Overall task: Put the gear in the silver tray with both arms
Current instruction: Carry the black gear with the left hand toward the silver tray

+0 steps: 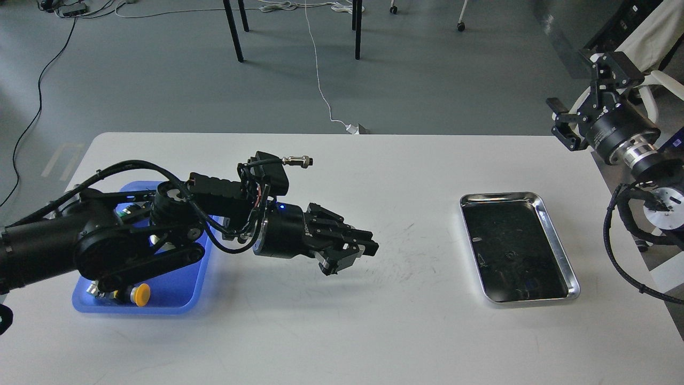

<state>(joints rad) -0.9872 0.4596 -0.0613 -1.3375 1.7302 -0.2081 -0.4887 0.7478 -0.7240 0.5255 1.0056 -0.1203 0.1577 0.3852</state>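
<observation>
On the right half of the white table [342, 331], the silver tray [557, 247] lies flat: polished raised rim, rounded corners, dark reflective bottom, nothing in it. At far left, a blue plastic tray [176, 297] holds small button-like parts, one yellow-capped [141, 294]; likely light, hard, best pinched across the boxy body. Left gripper [358, 252] hangs over mid-table, fingers close together, nothing visibly held. Right gripper [580, 115] is raised beyond the table edge, jaws spread, empty.
</observation>
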